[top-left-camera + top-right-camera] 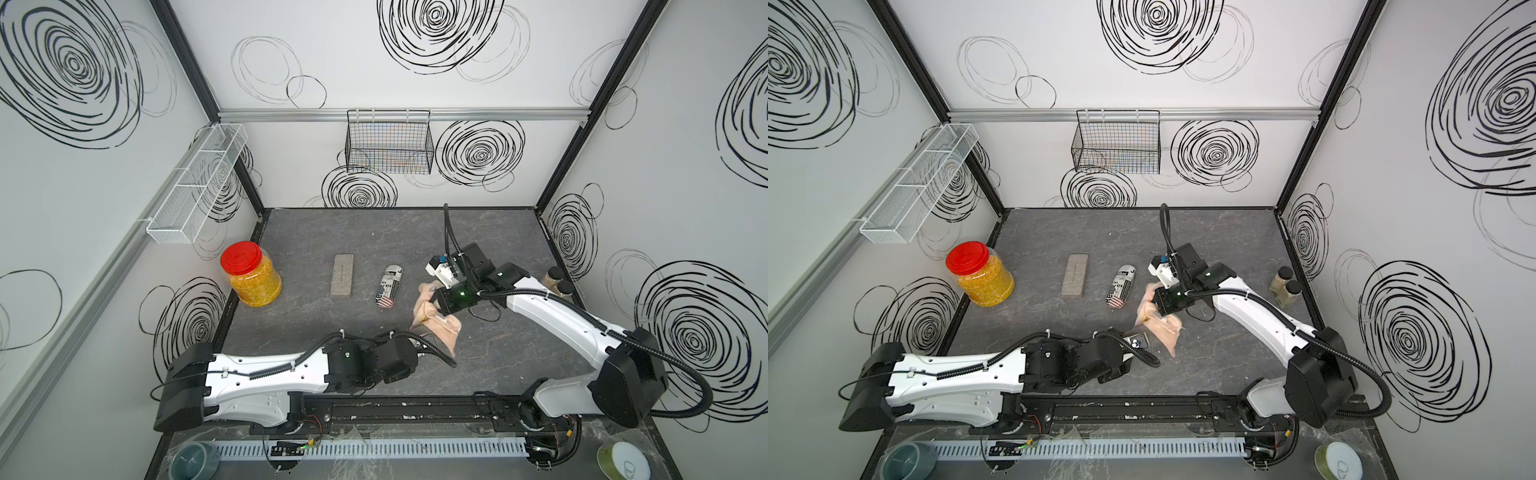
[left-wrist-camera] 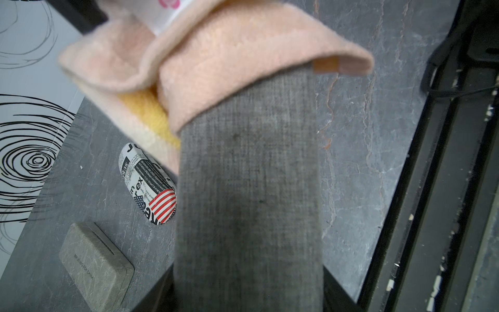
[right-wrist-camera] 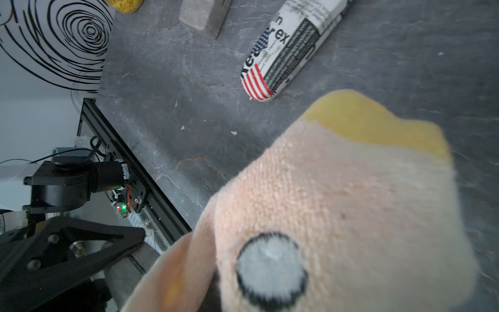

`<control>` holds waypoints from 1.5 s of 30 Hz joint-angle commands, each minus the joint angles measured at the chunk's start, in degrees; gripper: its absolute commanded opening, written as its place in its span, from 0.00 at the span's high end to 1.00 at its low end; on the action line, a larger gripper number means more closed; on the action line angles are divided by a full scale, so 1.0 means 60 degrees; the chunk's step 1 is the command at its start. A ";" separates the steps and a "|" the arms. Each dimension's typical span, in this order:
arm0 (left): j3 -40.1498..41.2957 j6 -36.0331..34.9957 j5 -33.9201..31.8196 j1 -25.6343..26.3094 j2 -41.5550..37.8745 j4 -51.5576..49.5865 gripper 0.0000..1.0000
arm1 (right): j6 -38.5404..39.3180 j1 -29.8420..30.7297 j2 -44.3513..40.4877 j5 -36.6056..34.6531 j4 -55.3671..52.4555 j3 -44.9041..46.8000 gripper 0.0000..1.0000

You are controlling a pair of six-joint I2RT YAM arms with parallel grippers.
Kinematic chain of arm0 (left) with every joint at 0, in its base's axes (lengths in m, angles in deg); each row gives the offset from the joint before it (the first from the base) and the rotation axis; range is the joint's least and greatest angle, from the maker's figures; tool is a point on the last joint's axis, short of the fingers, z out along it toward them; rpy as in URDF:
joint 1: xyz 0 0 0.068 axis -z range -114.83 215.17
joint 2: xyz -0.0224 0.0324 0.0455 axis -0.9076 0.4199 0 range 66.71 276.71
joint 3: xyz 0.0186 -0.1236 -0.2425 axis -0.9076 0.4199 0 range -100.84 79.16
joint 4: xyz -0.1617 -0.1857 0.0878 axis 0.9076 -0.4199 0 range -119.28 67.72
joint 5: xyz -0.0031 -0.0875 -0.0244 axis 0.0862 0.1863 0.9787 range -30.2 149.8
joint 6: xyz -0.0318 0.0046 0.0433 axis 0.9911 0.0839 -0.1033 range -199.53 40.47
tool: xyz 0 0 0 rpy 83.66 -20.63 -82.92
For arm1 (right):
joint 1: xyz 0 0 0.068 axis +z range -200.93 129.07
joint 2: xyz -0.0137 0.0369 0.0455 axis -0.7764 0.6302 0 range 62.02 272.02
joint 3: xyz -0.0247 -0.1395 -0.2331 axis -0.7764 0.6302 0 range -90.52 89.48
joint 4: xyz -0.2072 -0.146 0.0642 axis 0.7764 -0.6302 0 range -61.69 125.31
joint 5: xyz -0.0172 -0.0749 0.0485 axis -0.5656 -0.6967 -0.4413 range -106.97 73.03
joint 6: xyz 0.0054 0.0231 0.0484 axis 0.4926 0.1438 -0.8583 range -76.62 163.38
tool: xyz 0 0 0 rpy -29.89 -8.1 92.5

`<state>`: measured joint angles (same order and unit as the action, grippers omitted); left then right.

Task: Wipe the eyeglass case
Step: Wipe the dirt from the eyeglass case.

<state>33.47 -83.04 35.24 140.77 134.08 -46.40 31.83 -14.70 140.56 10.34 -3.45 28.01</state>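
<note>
My left gripper (image 1: 1133,343) is shut on one end of a grey woven eyeglass case (image 2: 248,189), held low over the front middle of the table. In the left wrist view the case runs away from the jaws, its far end wrapped in a pink cloth (image 2: 229,62) with a yellow patch. My right gripper (image 1: 433,300) is shut on that cloth (image 1: 436,322), which drapes down onto the case in both top views. In the right wrist view the cloth (image 3: 337,202) hides the jaws.
A newspaper-print case (image 1: 388,286) and a flat stone-grey case (image 1: 343,275) lie mid-table. A red-lidded jar (image 1: 251,276) stands at the left edge, two small bottles (image 1: 559,280) at the right wall. Wire baskets (image 1: 388,143) hang on the walls.
</note>
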 commanded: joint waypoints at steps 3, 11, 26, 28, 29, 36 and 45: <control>-0.0296 0.0043 -0.0314 -0.0118 -0.0177 0.0566 0.40 | 0.0299 0.1324 0.0353 0.1025 0.0524 -0.0420 1.00; -0.0295 0.0084 -0.0247 -0.0106 -0.0160 0.0558 0.40 | 0.0007 0.1679 0.1228 0.0798 0.0398 -0.1164 1.00; -0.0295 0.0082 -0.0251 -0.0133 -0.0030 0.0567 0.40 | 0.0129 0.0908 0.0114 0.1271 0.0909 -0.0276 1.00; -0.0302 0.0086 -0.0299 -0.0118 0.0046 0.0552 0.40 | 0.0003 0.1400 0.0796 0.1729 0.1238 -0.0737 1.00; -0.0295 0.0085 -0.0314 -0.0120 0.0062 0.0534 0.40 | -0.0058 0.1606 0.1130 0.1823 0.1241 -0.1017 1.00; -0.0251 0.0092 -0.0381 -0.0119 -0.0038 0.0578 0.40 | -0.0278 0.1192 0.1268 0.1118 0.0875 -0.0726 1.00; -0.0295 0.0183 -0.0186 -0.0315 0.0182 0.0578 0.40 | 0.0014 -0.0545 -0.1207 0.0694 0.0227 0.1048 1.00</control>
<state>33.47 -82.78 35.83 140.11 134.67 -45.66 30.84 -16.80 136.95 14.83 1.23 32.49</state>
